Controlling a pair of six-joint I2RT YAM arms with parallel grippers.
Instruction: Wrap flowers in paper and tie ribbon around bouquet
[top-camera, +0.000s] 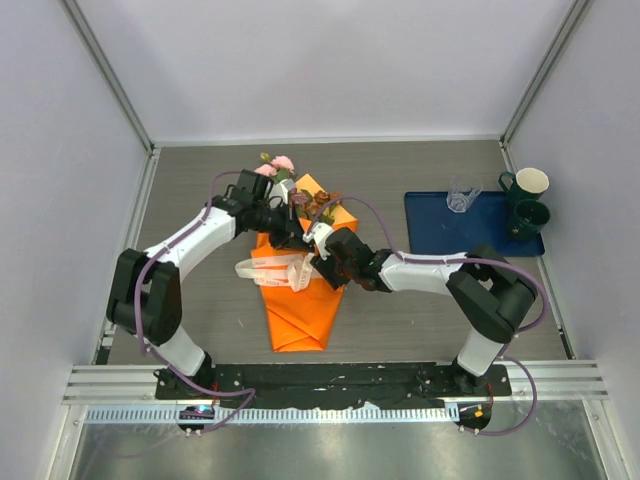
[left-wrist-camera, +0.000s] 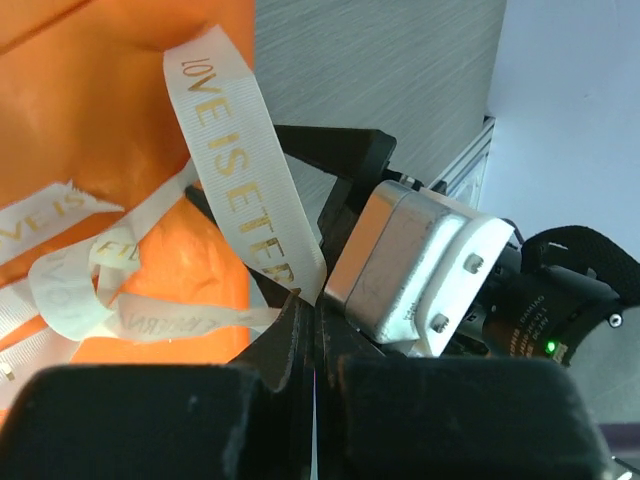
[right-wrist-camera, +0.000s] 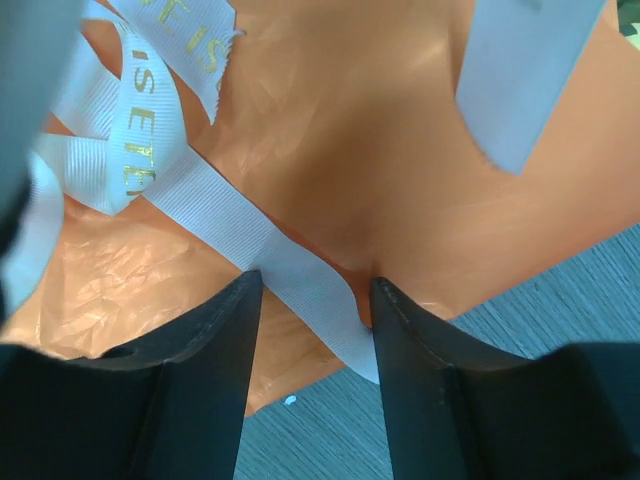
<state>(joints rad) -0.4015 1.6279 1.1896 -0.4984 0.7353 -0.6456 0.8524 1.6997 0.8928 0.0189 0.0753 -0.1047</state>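
A grey wood-grain table (top-camera: 420, 320) is enclosed by pale walls (top-camera: 320, 60). The bouquet (top-camera: 297, 300) is laid at the table's middle, its long axis running near to far. The folded end of the paper (top-camera: 296, 332) is turned toward the arm bases, and the flowers (top-camera: 282, 164) are pointed at the far wall. A blue tray (top-camera: 430, 238) with mugs (top-camera: 528, 200) is set well apart on the right. The ribbon (top-camera: 266, 270) is looped across the cone, spilling to its left. One printed strand is pinched in the closed left gripper (left-wrist-camera: 306, 315). The right gripper (right-wrist-camera: 312, 300) is held open, jaws astride a flat strand on the paper.
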